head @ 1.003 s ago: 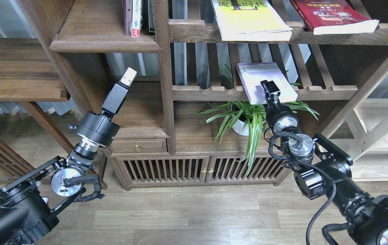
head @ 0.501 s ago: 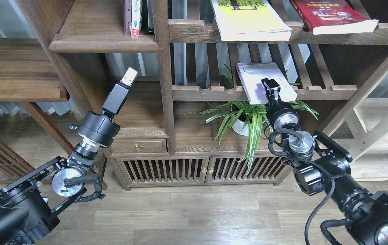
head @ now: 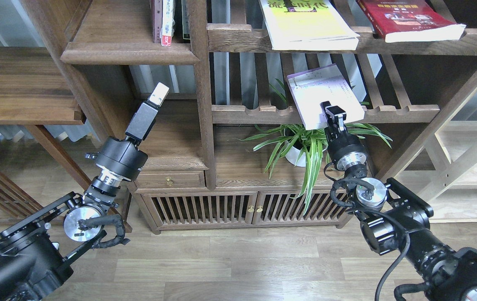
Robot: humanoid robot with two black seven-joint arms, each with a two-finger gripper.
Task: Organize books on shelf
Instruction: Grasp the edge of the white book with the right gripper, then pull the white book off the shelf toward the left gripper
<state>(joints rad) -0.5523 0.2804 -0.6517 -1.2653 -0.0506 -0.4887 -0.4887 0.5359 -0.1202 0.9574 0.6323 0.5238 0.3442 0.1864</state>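
Note:
The white, pale lilac book lies tilted over the front rail of the middle slatted shelf, its near edge lifted. My right gripper is shut on that near edge. The yellow-green book and the dark red book lie flat on the upper slatted shelf and overhang its rail. The solid-plank shelf with the moulded front edge is at the upper left. My left gripper is raised below that shelf, fingers open and empty.
Narrow upright books with pink-and-white spines stand at the right end of the solid shelf. A potted spider plant sits just under the held book. A thick upright post separates the two bays. A low cabinet is below.
My right gripper has pulled back slightly and lifted the white book, which now tilts up more steeply off the slats. The left arm has not moved.

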